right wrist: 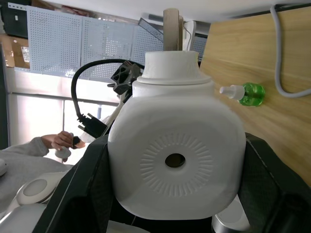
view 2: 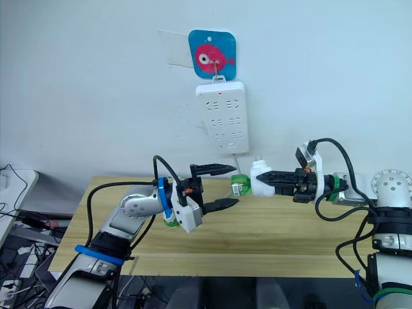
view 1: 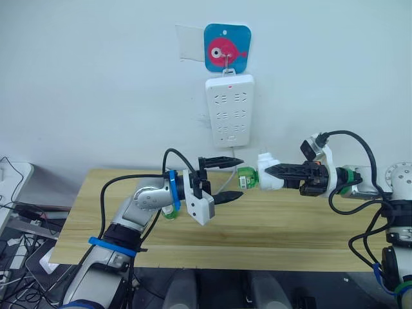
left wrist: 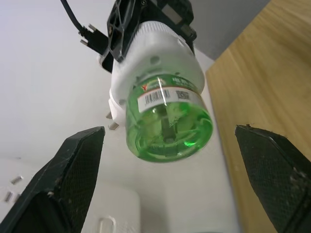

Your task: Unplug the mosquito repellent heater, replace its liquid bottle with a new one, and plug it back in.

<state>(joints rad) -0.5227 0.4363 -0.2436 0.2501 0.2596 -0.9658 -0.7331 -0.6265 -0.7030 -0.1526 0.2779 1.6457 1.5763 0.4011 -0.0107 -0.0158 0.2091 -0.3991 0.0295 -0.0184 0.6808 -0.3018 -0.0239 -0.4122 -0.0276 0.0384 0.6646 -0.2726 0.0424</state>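
Heater [view 1: 267,172], green bottle [view 1: 246,178] attached, clamped in the right gripper [view 1: 271,172] above the table [view 1: 290,225]. Left gripper [view 1: 232,179]: fingers spread wide, flanking the bottle without contact.

L gripper [view 1: 237,179] jaws wide, clear gaps round bottle [view 1: 246,178].

2 head views overlook the table [view 1: 270,238] frontally; 2 wrist views face the heater [right wrist: 175,155] closely.

Both arms are silver-grey metal with black cables looping along them. The left arm [view 1: 138,209] wears blue straps and a white block at the wrist; the right arm [view 1: 360,180] carries a green ring. Each ends in long, tapering black jaws.
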